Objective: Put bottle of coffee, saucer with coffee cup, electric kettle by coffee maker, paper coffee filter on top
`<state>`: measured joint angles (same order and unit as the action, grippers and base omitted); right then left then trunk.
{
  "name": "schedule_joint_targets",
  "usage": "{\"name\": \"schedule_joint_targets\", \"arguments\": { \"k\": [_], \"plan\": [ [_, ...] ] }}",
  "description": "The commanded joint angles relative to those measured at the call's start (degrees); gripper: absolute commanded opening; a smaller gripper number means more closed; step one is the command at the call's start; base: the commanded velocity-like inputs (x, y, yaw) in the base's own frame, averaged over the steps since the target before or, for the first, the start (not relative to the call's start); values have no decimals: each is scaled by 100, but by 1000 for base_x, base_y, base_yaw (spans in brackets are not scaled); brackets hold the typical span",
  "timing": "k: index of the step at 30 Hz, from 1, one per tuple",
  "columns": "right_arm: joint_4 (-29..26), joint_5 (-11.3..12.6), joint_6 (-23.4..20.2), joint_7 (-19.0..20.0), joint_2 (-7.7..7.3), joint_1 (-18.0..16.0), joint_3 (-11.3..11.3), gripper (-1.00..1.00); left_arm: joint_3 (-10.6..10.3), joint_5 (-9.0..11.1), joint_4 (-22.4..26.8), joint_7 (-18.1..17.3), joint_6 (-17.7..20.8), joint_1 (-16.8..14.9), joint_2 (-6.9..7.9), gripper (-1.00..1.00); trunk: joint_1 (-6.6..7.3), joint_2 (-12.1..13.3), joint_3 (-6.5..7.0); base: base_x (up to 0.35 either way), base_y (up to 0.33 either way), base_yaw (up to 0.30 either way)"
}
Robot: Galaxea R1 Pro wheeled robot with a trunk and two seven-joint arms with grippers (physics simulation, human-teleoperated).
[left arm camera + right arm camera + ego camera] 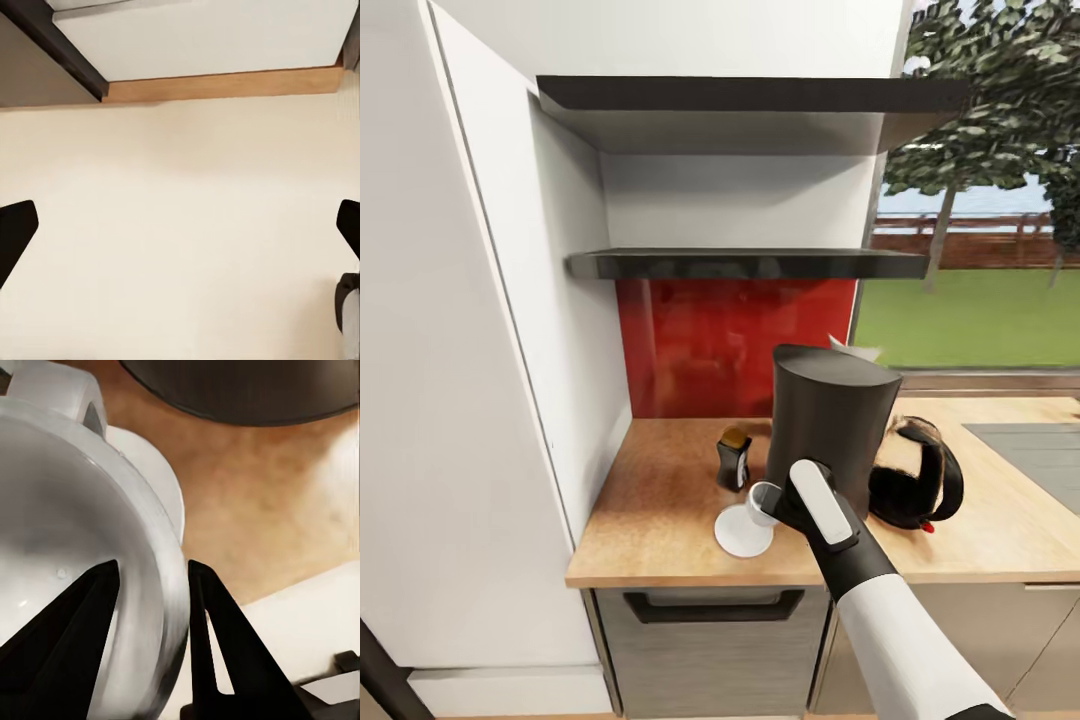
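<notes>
Most of the station looks set: the coffee maker (pixel 830 425) stands on the counter (pixel 650 520), the coffee bottle (pixel 734 458) just to its left, the kettle (pixel 916 487) touching its right side, and what seems a white filter (pixel 857 350) peeks over its top. The saucer (pixel 743 531) lies near its front left. Left to do: seat the cup (pixel 764 502), a small glossy white one, held just over the saucer. The right gripper (pixel 154 607) pinches its rim, one finger inside, one outside. The left gripper (pixel 180 232) hangs wide apart, empty.
</notes>
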<state>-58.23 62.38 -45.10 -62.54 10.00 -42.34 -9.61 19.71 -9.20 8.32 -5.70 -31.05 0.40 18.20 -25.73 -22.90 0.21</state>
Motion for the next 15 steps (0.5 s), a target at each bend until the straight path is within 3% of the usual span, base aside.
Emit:
{"name": "schedule_joint_targets", "arguments": {
  "k": [1, 6, 15],
  "plan": [
    [21, 37, -26, -47, 0, -3, -5, -100, 48, -52, -28, 51, -6, 4, -42, 100, -5, -3, 0, 321, 46, 0],
    [140, 37, 137, -46, 0, -3, -5, -100, 48, -63, -90, 210, 9, 4, -105, 100, -5, -3, 0, 273, 61, 0],
    [250, 32, 210, -37, 0, -3, -14, -100, 34, -61, -250, 235, 257, 9, -107, 100, -5, -3, 0, 36, 9, 0]
  ]
}}
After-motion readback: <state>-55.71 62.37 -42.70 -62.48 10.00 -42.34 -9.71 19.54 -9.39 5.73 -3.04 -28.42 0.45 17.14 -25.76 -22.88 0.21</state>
